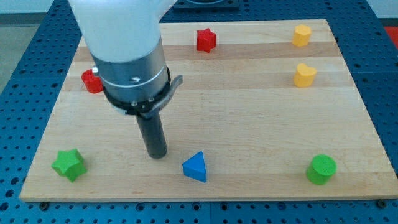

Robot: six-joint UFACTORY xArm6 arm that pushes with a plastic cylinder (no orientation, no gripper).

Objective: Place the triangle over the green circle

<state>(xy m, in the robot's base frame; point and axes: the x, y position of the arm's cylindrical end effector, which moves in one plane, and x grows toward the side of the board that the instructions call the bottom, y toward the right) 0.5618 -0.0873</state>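
Observation:
A blue triangle block (195,167) lies near the bottom middle of the wooden board (249,106). A green circle block (321,169) sits near the bottom right corner. My tip (157,154) rests on the board just left of the blue triangle, a short gap away. The green circle is far to the right of both.
A green star block (68,164) is at the bottom left. A red block (92,81) is partly hidden behind the arm at the left. A red star (206,40) is at the top middle. A yellow hexagon (301,35) and a yellow heart (305,75) are at the top right.

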